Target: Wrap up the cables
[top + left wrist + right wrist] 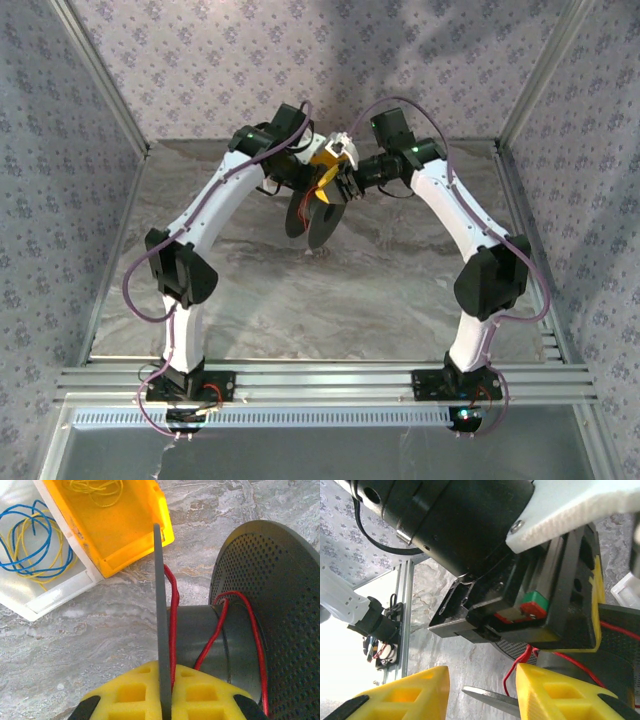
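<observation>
- My left gripper (165,680) is clamped: its yellow pads (130,695) are pressed together on the thin grey flange of the black spool (270,605), which I see edge-on between them.
- In the top view the spool (318,222) stands on edge at the far middle of the marbled table (330,310), between the two arms. Its lower rim is close to the surface, but I cannot tell whether it touches.
- The red cable (174,615) is on the spool. One strand runs along the gripped flange, just on its right side, down toward my pads. Other strands cross the grey core and climb against the perforated flange on the right.
- My right gripper (482,680) has its jaws apart, with a clear gap between the two yellow fingers (560,695). The tip of a thin grey plate lies in that gap, just beside the right-hand finger, and nothing is pinched.
- From the right wrist I see red cable hanging just above that finger, and the black body of the left gripper close overhead.
- In the top view the two grippers meet over the spool, left (303,190) and right (347,188), almost touching.
- Beyond the spool sits a yellow bin (125,535) with thin yellow wire in it. A white tray (60,587) touches its left side and holds blue and yellow wire loops (30,545).
</observation>
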{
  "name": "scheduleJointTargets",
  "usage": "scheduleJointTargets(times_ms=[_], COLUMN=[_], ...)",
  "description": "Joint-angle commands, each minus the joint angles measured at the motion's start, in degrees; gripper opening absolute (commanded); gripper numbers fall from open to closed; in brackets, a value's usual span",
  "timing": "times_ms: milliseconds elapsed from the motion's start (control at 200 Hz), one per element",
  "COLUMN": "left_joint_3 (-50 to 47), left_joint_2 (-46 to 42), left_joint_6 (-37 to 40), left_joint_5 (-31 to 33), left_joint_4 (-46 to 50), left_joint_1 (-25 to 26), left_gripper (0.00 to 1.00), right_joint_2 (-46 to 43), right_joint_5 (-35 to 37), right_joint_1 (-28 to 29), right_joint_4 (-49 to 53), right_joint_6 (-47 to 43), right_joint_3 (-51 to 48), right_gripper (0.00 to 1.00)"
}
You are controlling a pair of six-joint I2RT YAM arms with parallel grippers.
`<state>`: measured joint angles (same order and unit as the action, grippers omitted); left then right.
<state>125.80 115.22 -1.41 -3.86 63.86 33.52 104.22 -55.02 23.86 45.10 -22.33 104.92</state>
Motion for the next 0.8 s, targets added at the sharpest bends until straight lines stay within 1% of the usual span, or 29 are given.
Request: scheduleJointTargets(times_ms=[0,150,295,525,799], left_joint_3=[2.9,2.9,3.0,3.5,3.9], left_joint_2=[0.1,0.1,0.0,-0.1,0.3], left_joint_6=[0.4,0.5,0.5,0.4,0.1], left_joint_5=[-2.2,-2.4,-2.4,-2.5,-2.5], left_joint_4=[1.1,1.5,1.7,1.9,2.2], left_joint_1=[0.3,0.4,0.6,0.7,0.9], left_gripper=[0.0,0.0,0.0,0.0,0.0], right_joint_2=[-0.3,0.3,0.6,0.5,1.0], right_joint_5=[1.1,5.0,8.5,10.2,9.7], right_joint_1=[0.6,1.1,1.1,1.3,2.2], right_joint_4=[0.1,-1.0,-1.8,-3.0,-4.7], right_joint_6=[0.0,1.2,2.4,3.4,4.9], right_joint_3=[0.2,0.6,0.9,0.4,0.5], right_gripper=[0.41,0.41,0.44,0.46,0.45])
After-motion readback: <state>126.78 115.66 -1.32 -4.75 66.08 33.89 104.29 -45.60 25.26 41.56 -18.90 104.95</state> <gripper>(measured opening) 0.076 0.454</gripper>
